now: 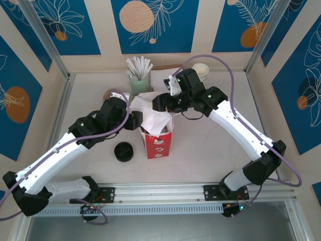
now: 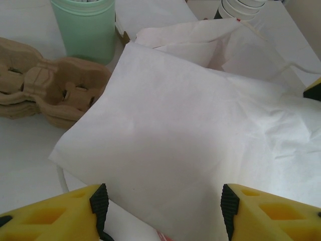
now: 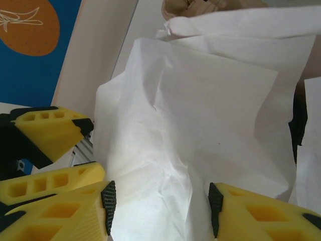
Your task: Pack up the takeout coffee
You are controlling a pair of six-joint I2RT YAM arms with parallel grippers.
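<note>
Where the coffee sits I cannot tell. The bag (image 1: 159,143) stands upright with white tissue (image 1: 153,118) billowing out of its mouth, and the cup may well be inside, under that paper. Just left of the bag a round black lid (image 1: 124,151) rests on the surface (image 1: 210,145). From above I cannot tell whether a cup is beneath it.

A small filled paper cup is likely fairly light. Its walls are soft enough to buckle under a hard squeeze, the lid can pop off, and any tilt risks a spill. The safest hold would be around the sides just below the lid's rim, gentle, with the cup kept upright.

Both pairs of jaws stand apart at the bag's mouth, the left jaws on its left and the right jaws over the middle of its far side. Tissue lies loose between each pair and is pinched by neither.

The tissue is the main obstacle: thin and floppy, it fills the opening and hides whatever is in the bag. The bag looks tall and light, so a push from an arm could tip it. Behind the bag stands a green cup of stirrers (image 1: 139,83), with a cardboard carrier (image 2: 45,85) slightly in front of it to the left. A stack of white cups (image 1: 201,70) is farther behind to the right.
</note>
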